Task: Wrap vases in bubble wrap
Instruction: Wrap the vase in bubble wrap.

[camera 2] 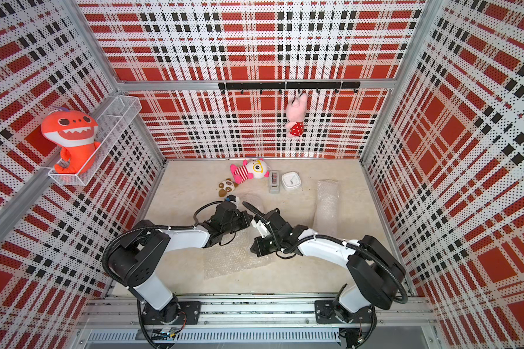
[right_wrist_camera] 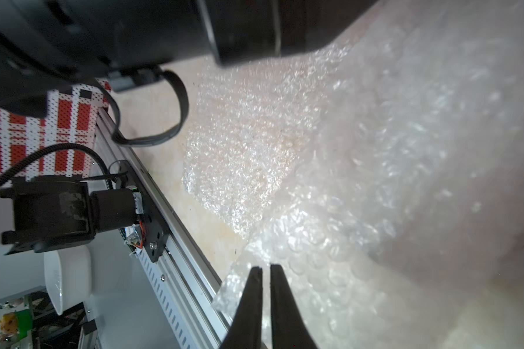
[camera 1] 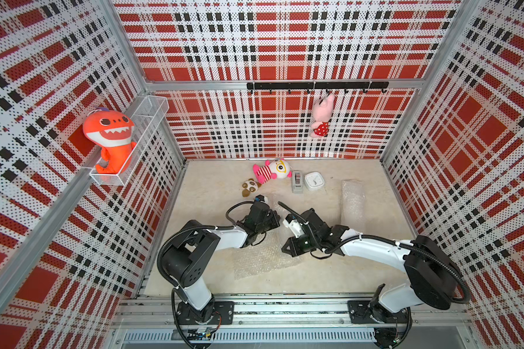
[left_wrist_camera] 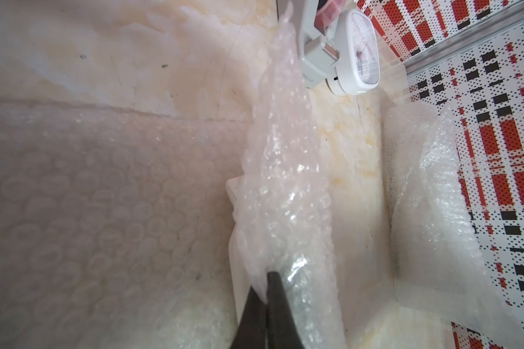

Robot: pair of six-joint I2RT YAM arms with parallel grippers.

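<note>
One sheet of bubble wrap [camera 1: 254, 260] lies on the table under both arms. My left gripper [left_wrist_camera: 266, 290] is shut on a raised fold of it, and this fold [left_wrist_camera: 285, 181] stands up like a ridge. A smooth white edge [left_wrist_camera: 235, 235] shows beneath the fold; I cannot tell whether it is a vase. My right gripper [right_wrist_camera: 266, 269] is part open and empty just over the same sheet [right_wrist_camera: 233, 290], near the middle of the table. A pale bulk [right_wrist_camera: 466, 181] swells under the wrap beside it. A second bubble-wrap roll [camera 1: 353, 202] lies at the right. No bare vase is in view.
A white square clock [camera 1: 314, 180] and a grey tape dispenser [camera 1: 297, 181] stand at the back. Two plush toys [camera 1: 271, 170] [camera 1: 250, 187] lie to their left. An orange shark [camera 1: 111, 139] sits in a wall shelf and a pink pig [camera 1: 322, 116] hangs from hooks.
</note>
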